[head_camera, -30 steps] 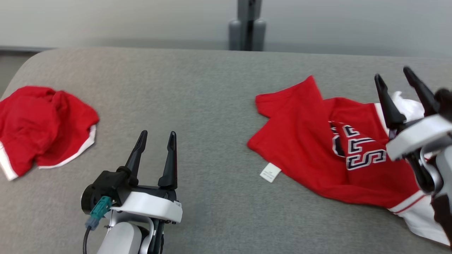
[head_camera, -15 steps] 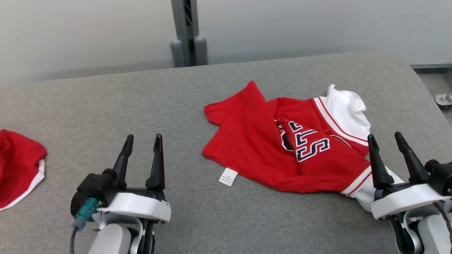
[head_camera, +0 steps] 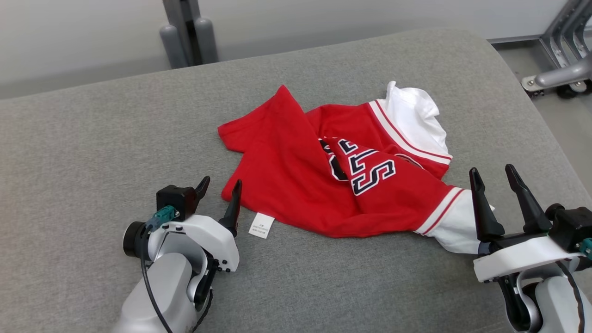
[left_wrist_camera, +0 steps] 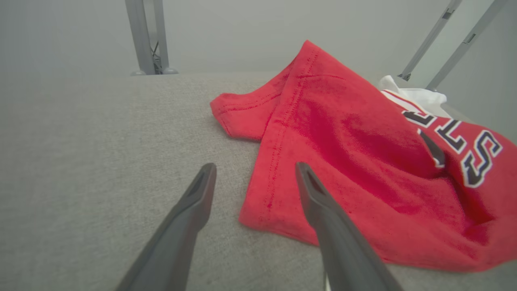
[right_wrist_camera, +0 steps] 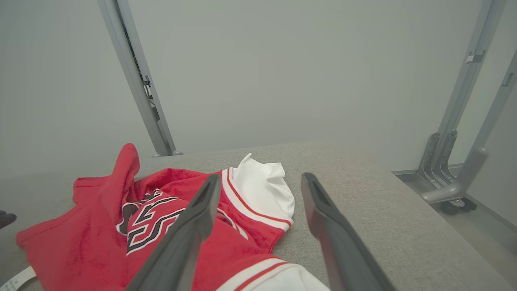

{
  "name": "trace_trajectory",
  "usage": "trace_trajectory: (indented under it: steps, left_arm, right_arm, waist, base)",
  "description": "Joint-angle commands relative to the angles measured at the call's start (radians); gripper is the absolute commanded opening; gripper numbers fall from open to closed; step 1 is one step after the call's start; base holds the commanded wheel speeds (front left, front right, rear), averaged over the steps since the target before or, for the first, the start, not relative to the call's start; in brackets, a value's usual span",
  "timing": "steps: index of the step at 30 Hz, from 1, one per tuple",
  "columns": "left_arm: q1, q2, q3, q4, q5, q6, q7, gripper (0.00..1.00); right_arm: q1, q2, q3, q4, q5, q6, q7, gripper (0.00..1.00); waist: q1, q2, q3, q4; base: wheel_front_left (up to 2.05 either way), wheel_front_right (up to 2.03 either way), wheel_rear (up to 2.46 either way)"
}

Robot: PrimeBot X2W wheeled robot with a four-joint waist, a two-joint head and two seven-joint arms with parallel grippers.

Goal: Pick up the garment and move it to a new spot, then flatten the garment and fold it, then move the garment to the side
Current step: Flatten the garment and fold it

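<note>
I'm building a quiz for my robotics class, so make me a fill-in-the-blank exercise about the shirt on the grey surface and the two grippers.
1. The garment is mostly ____ with white sleeves.
2. The left gripper and the right gripper both stand ____, holding nothing.
3. The white tag lies nearest the ____ gripper.
Missing words: red; open; left.

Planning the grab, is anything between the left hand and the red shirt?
Nothing visible. The open left hand sits at the near corner of the red shirt, only bare grey surface around it. The white tag lies beside it.
</note>
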Motion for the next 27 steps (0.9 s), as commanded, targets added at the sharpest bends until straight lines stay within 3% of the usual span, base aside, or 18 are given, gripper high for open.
trace_trajectory:
  steps: [1,6,7,8,15,22,26,27]
  left_arm:
    - [-0.047,0.005,-0.024,0.066,-0.027,-0.016,0.026,1.00]
    - [-0.127,0.005,-0.079,0.215,-0.059,-0.015,0.075,1.00]
    - [-0.136,0.005,-0.102,0.244,-0.093,-0.036,0.095,0.74]
    - [-0.134,0.005,-0.110,0.247,-0.108,-0.045,0.099,0.00]
    - [-0.117,0.006,-0.148,0.237,-0.198,-0.069,0.087,0.00]
    - [-0.103,0.006,-0.109,0.211,-0.276,-0.064,-0.006,0.00]
    - [-0.074,0.022,-0.068,0.189,-0.270,-0.049,-0.021,0.00]
    - [0.001,0.045,0.023,0.068,-0.226,-0.016,-0.022,0.00]
  right_arm:
    - [0.002,0.006,-0.001,-0.005,-0.007,0.000,-0.002,1.00]
    - [-0.001,0.015,-0.015,-0.002,-0.017,0.000,-0.002,1.00]
    - [0.006,0.014,-0.023,0.002,-0.024,0.000,-0.002,1.00]
    - [0.007,0.012,-0.027,0.003,-0.026,0.000,-0.002,1.00]
    - [0.014,0.008,-0.043,0.035,-0.045,0.000,-0.002,1.00]
    - [0.039,0.010,-0.050,0.064,-0.061,0.000,-0.002,1.00]
    - [0.056,0.021,-0.048,0.099,-0.071,0.000,-0.002,1.00]
    - [0.097,0.046,-0.030,0.154,-0.014,0.000,-0.002,1.00]
  waist:
    - [0.0000,-0.0001,0.019,-0.024]
    - [0.0000,-0.0001,0.027,-0.043]
    - [0.0000,-0.0001,0.024,-0.042]
    - [0.0000,-0.0001,0.022,-0.040]
    - [0.0000,-0.0001,-0.008,-0.014]
    - [0.0000,-0.0001,-0.068,0.034]
    - [0.0000,-0.0001,-0.094,0.060]
    - [0.0000,-0.0001,-0.083,0.060]
  base:
    - [0.00,0.00,0.00]
    - [0.00,0.00,0.00]
    - [0.00,0.00,0.00]
    - [0.00,0.00,0.00]
    - [0.00,0.00,0.00]
    - [0.00,0.00,0.00]
    - [0.00,0.00,0.00]
    - [0.00,0.00,0.00]
